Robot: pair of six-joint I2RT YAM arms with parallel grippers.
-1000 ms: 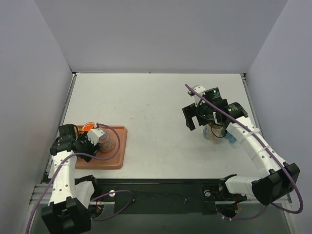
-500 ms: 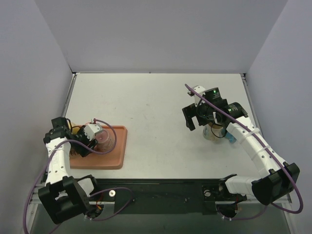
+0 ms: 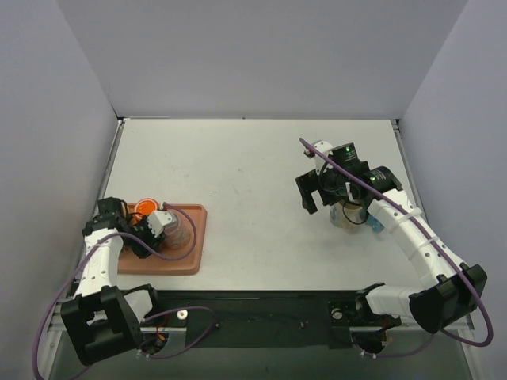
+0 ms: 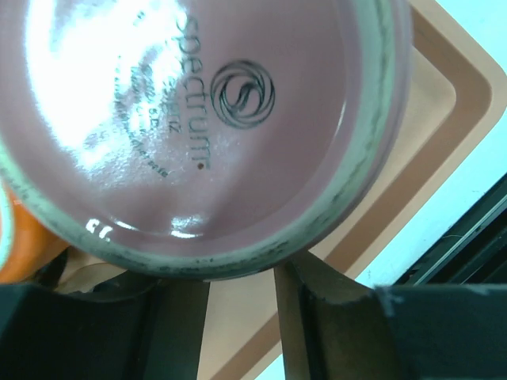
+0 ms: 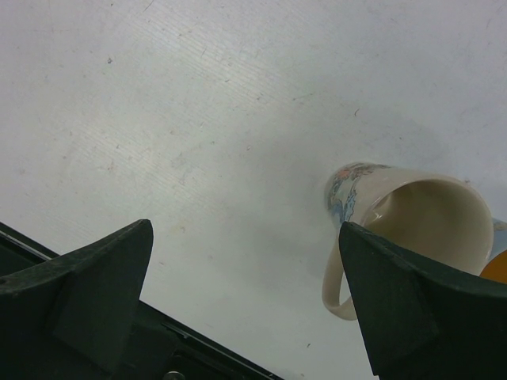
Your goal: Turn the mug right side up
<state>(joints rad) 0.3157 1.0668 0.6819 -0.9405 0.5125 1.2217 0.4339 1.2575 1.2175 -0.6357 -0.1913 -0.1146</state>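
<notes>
Left gripper [image 3: 147,231] first, from the top camera: we find it low at the table's [image 3: 238,166] left edge, over the terracotta tray [image 3: 194,260] and right up against the pink mug [image 3: 179,229] that sits on that tray. From up here we cannot tell how its jaws stand. An orange object [image 3: 142,207] lies just behind the gripper, at the tray's far edge. Across on the right, the right gripper [image 3: 310,203] hangs above bare table with its jaws spread, and a cream mug [image 3: 347,214] stands just beside it on the side toward the right wall.

Over to the left wrist camera, and the pink mug fills our picture: it is bottom up, its glazed base with a printed maker's stamp facing us and its worn foot ring showing. Both dark fingers [image 4: 325,317] poke in below it with a narrow strip of tray between them. Whether they pinch any part of the mug, we cannot tell.

On to the right wrist camera: the two fingers stand far apart at the frame's sides, nothing between them but table. The cream mug is beyond the right-hand finger, mouth toward us, handle on its near side.
</notes>
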